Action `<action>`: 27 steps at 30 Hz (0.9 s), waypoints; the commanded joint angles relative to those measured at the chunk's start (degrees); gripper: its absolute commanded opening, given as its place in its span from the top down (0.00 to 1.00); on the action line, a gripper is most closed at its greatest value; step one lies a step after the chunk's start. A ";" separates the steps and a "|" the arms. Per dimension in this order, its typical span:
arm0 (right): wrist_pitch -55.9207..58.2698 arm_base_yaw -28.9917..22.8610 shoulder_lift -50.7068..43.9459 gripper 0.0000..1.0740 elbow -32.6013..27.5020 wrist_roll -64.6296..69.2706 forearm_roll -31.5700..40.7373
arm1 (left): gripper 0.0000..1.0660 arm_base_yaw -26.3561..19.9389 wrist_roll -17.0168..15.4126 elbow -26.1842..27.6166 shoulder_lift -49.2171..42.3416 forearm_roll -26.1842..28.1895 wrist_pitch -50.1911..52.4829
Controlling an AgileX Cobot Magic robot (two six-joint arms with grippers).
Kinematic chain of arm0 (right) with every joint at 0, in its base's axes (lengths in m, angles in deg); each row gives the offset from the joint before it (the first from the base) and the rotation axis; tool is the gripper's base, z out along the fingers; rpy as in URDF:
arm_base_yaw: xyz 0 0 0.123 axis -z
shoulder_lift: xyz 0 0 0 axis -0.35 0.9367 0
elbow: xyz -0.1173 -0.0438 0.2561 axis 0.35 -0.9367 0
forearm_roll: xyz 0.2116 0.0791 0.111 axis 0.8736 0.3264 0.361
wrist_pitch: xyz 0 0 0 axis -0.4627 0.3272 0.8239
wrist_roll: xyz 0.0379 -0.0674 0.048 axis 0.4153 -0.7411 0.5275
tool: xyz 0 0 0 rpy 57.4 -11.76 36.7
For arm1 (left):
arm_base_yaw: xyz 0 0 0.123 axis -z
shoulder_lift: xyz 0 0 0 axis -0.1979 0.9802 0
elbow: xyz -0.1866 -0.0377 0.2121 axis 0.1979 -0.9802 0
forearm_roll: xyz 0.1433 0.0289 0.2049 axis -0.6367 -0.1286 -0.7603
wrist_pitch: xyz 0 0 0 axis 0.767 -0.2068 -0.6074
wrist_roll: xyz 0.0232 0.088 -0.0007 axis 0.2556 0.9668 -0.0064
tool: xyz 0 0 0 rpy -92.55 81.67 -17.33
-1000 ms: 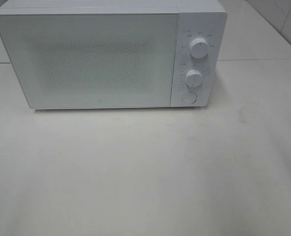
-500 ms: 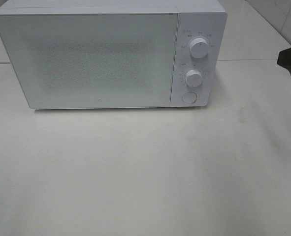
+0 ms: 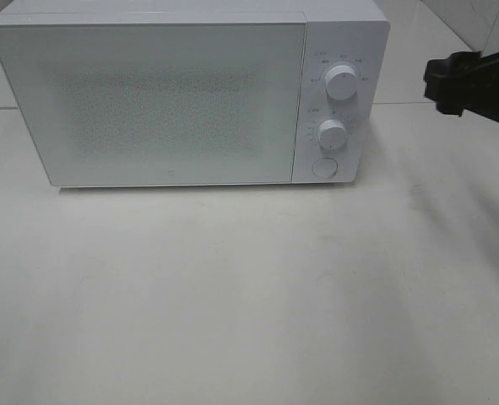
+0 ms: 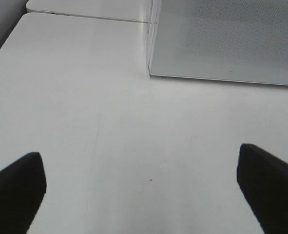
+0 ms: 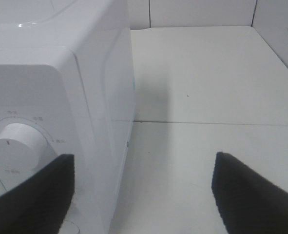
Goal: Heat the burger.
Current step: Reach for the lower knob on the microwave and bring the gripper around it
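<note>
Right gripper [image 3: 436,84], jaws spread and holding nothing, hangs to the right of the microwave [image 3: 173,101], level with its upper knob [image 3: 342,83] and not touching it. In the right wrist view the same gripper [image 5: 144,195] frames the microwave's right front corner, with the upper knob [image 5: 18,146] just beside one finger [image 5: 36,195]. Left gripper [image 4: 141,190], also parted and empty, sits low over the table [image 4: 85,97] in front of the microwave's left front corner; it does not appear in the high view. The door [image 3: 148,101] is closed. Below the upper knob are the lower knob [image 3: 333,133] and a round button [image 3: 323,167]. The burger appears in no view, and whether it lies behind the frosted door cannot be told. By judgement it will be light, soft and loosely stacked, with layers apt to slide, so it is best held gently across the bun's sides, or lifted from beneath, and never squeezed. Compared with a second ago, when no arm showed in the high view, the right gripper has come in from the right edge towards the control panel; the microwave and its knobs are unchanged.
</note>
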 commanded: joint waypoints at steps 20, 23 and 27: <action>-30.48 -26.64 17.42 0.29 0.40 -18.45 34.89 | 0.04 0.17 -0.06 -0.17 -1.49 0.34 0.57; -33.58 -29.39 20.00 0.29 0.46 -18.45 36.78 | 0.04 0.17 -0.06 -0.17 -1.49 0.34 0.57; -35.81 -31.17 22.40 0.29 0.46 -17.93 38.22 | 0.04 0.17 -0.06 -0.17 -1.49 0.34 0.57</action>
